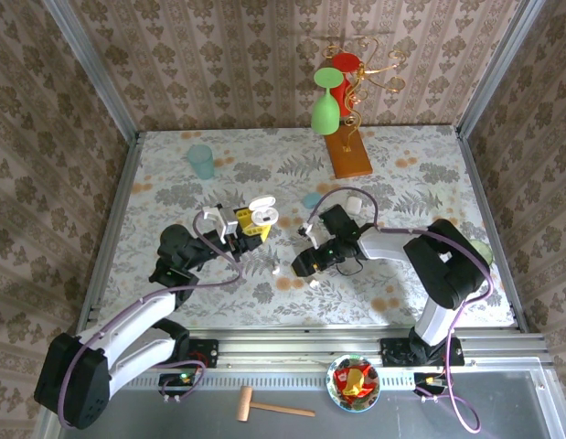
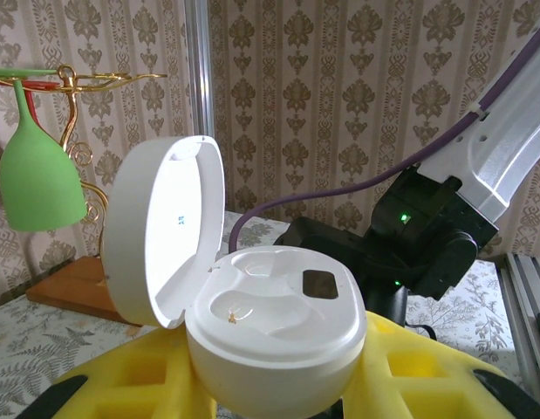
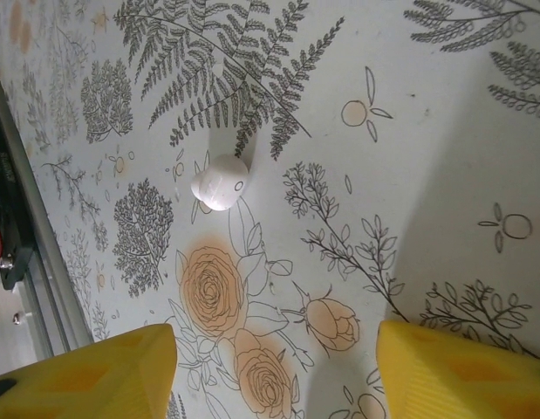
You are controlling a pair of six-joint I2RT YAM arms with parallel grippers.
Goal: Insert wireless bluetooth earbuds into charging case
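The left gripper (image 2: 278, 384) clamps the white charging case (image 2: 278, 340) between its yellow pads. The case's lid (image 2: 165, 227) is swung up, and both sockets look empty. The right gripper (image 3: 274, 367) hangs low over the floral tablecloth (image 3: 427, 131), its fingers spread with nothing between them. One white earbud (image 3: 220, 182) lies on the cloth ahead of those fingers, not yet between them. Small, rounded and probably slick, it could squirt away if pinched off-centre.
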